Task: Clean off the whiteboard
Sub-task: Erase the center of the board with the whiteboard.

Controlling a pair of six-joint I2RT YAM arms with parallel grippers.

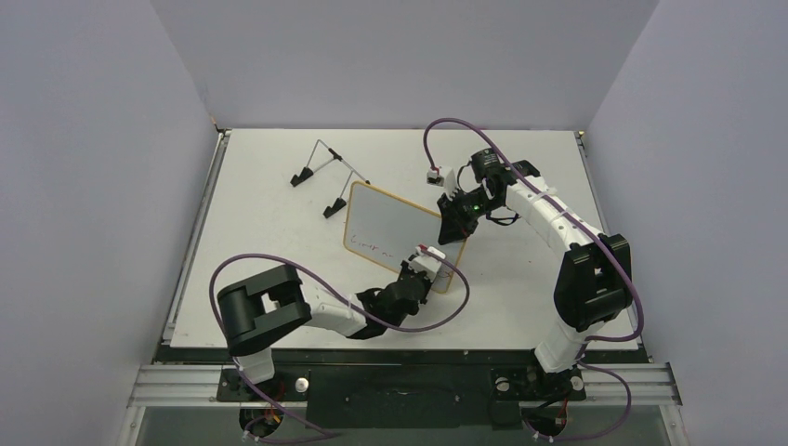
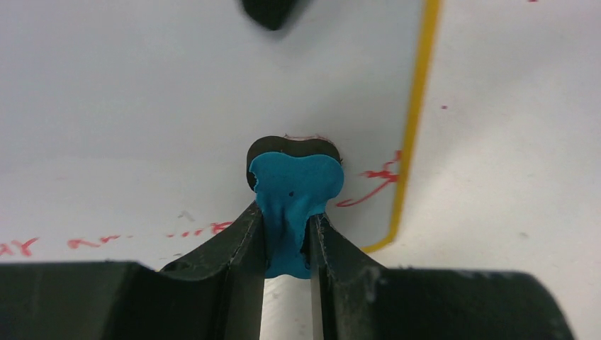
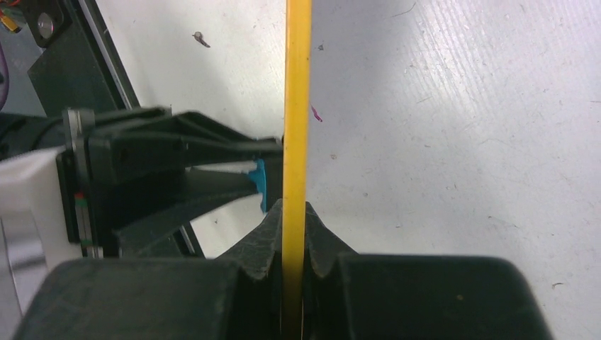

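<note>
Whiteboard (image 1: 390,223), one, pinched at its rim by right gripper (image 3: 292,214); left gripper (image 2: 287,221) clamps one blue eraser (image 2: 298,178); one wire stand (image 1: 300,177).

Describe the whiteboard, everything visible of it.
The whiteboard is small, white and rectangular, with rounded corners and a thin yellow-orange rim. It is mostly blank; faint red writing runs along its near edge. It sits mid-table, skewed. The right gripper pinches its right edge; the blue eraser in the left gripper rests against its near right corner.
</note>
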